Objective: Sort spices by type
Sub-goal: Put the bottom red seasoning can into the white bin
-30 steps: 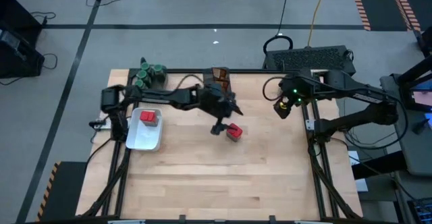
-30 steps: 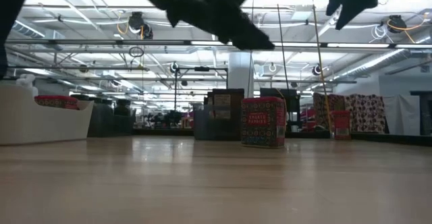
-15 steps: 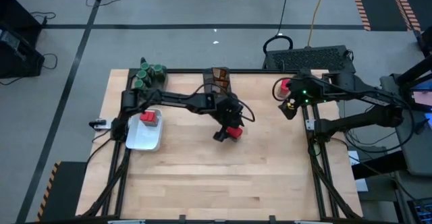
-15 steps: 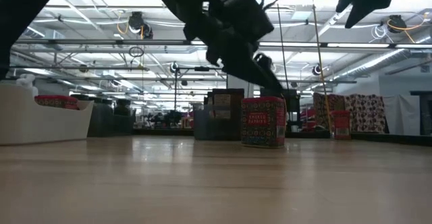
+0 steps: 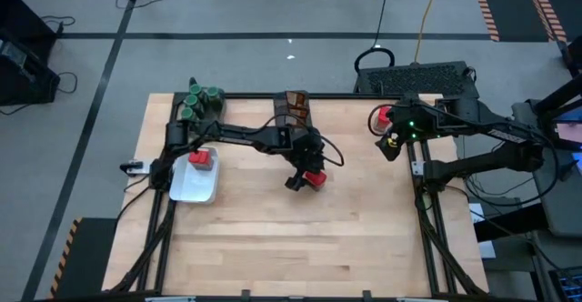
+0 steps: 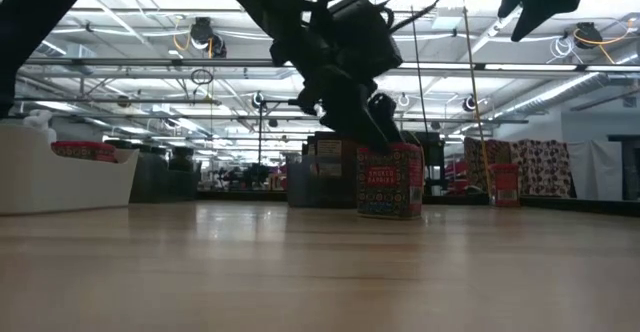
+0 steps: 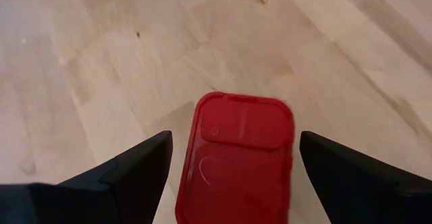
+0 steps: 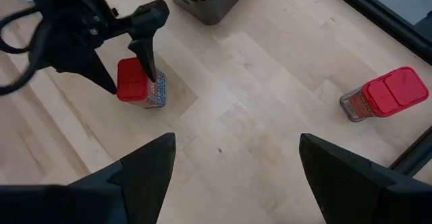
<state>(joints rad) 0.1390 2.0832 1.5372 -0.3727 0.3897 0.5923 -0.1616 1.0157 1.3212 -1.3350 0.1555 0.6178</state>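
Left gripper (image 5: 306, 176): at table centre, lowered over an upright red blocky container (image 7: 236, 160), fingers (image 7: 128, 173) spread wide on either side of it with gaps showing, nothing grasped. Right gripper (image 5: 389, 143): held in the air near the table's 2 o'clock edge, fingers (image 8: 142, 166) parted and empty, with a second red container (image 8: 386, 94) standing on the wood near that corner. Other stock: green-lidded jars (image 5: 202, 100) at the 11 o'clock corner, brown-orange packets (image 5: 293, 105) in a dark grey bin (image 8: 219, 7) at 12 o'clock, one red container (image 5: 200, 159) in the white tray (image 5: 193, 188) at 9 o'clock.
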